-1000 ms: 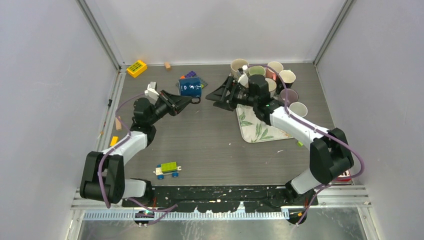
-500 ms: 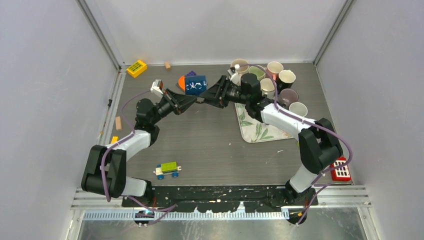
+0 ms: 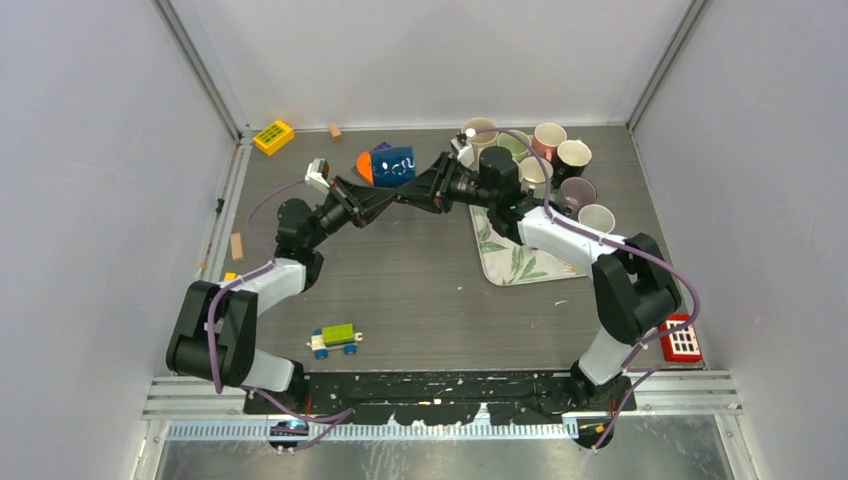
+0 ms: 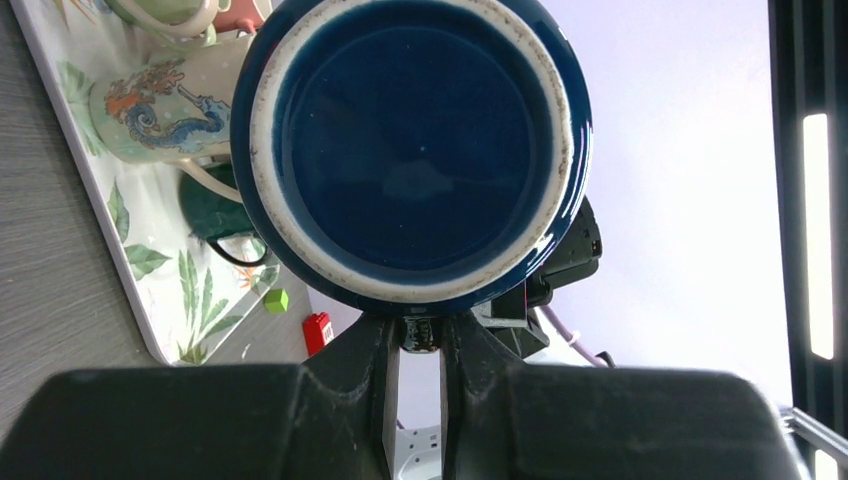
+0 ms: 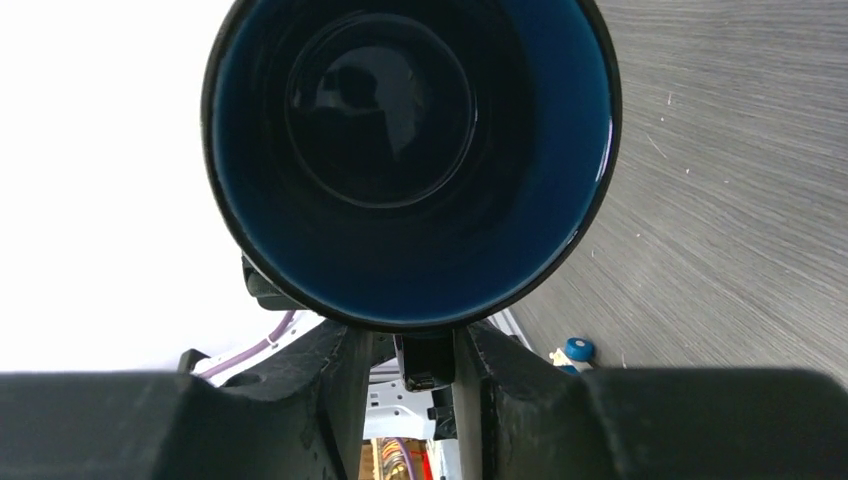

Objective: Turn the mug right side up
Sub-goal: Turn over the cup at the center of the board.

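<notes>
The dark blue mug point(image 3: 393, 165) hangs above the table at the back centre, lying on its side. My left gripper point(image 3: 390, 198) is shut on its handle from the left. The left wrist view shows the mug's base point(image 4: 410, 150) above the left gripper point(image 4: 420, 335), which pinches the handle. My right gripper point(image 3: 410, 196) comes in from the right. In the right wrist view the mug's open mouth point(image 5: 410, 160) faces the camera. The right gripper point(image 5: 425, 350) straddles the handle with small gaps on both sides, and is closing.
A leaf-patterned tray point(image 3: 500, 262) lies right of centre, with several mugs point(image 3: 560, 152) behind it. An orange piece point(image 3: 364, 166) lies behind the mug. There are also a yellow brick point(image 3: 273, 136) at back left, a toy car point(image 3: 335, 340) in front and a red brick point(image 3: 681, 338) at the right.
My left gripper still holds the mug up. My right gripper has swung left from the tray and now straddles the mug's handle.
</notes>
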You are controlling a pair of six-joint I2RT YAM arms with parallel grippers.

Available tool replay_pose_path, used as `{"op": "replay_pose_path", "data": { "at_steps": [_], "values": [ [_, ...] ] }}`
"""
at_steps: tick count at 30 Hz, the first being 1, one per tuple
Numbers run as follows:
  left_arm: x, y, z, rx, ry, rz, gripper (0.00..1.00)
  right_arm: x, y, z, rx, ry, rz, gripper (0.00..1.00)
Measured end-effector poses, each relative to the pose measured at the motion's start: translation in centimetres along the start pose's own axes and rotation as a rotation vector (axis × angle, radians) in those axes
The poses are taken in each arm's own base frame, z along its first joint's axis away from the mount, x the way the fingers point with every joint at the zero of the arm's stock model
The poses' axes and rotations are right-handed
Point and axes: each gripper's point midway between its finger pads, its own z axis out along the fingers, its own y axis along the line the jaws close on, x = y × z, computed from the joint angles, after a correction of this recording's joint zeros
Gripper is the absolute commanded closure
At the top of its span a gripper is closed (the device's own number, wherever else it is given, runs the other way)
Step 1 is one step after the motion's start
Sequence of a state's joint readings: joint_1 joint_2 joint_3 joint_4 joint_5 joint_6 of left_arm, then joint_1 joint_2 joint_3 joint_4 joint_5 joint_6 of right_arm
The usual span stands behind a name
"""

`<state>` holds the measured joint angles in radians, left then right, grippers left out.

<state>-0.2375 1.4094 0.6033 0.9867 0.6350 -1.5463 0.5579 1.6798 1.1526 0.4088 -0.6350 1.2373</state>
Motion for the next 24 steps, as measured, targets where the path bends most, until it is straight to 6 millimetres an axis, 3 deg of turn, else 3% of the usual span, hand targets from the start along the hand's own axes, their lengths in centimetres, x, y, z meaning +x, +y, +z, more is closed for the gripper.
{"op": "replay_pose_path", "data": {
  "at_steps": [5,14,24],
  "values": [
    [-0.15,0.2,0.35,0.012,-0.006,-0.036,1.0,-0.09,0.02,0.1,-0.005,-0.003,0.006,0.73],
    [-0.29,-0.2,0.33,0.045,-0.017,-0.055,1.0,-0.31,0.52,0.08,-0.027,-0.011,-0.007,0.99],
    [-0.24,-0.5,0.29,0.068,-0.02,-0.08,1.0,-0.25,0.83,-0.06,-0.055,-0.015,-0.023,0.99]
  ]
}}
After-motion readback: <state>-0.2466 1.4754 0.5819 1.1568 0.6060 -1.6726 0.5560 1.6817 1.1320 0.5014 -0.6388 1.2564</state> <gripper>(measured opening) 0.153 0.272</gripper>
